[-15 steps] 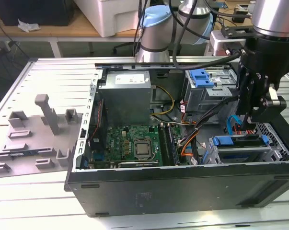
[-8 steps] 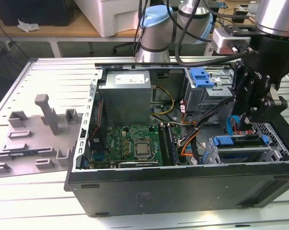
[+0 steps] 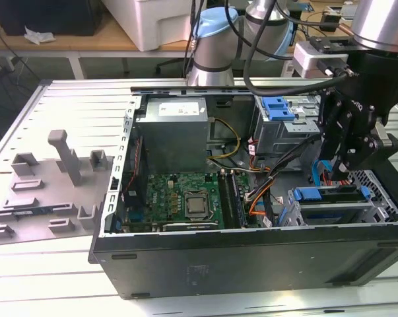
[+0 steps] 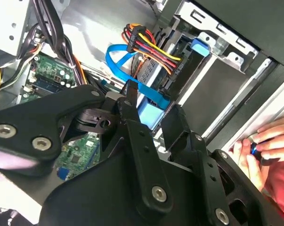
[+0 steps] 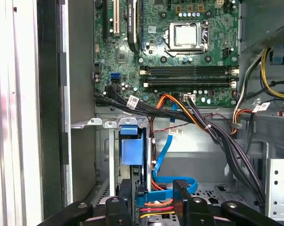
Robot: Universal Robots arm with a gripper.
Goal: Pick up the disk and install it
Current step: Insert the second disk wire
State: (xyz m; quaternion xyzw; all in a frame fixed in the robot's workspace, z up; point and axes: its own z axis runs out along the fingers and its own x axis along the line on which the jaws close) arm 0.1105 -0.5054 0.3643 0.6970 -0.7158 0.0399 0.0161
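The gripper (image 3: 349, 173) hangs inside the open computer case (image 3: 251, 257) with its fingers (image 5: 182, 188) parted and nothing between them. The disk (image 3: 331, 198) sits just below it, upright in the drive cage, with cables (image 4: 149, 49) plugged into its end

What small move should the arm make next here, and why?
Probably ease the gripper straight down, slowly. It hangs just over the disk, which stands in its bay, and a blue cable crosses close beside it, so a sideways shift might snag.
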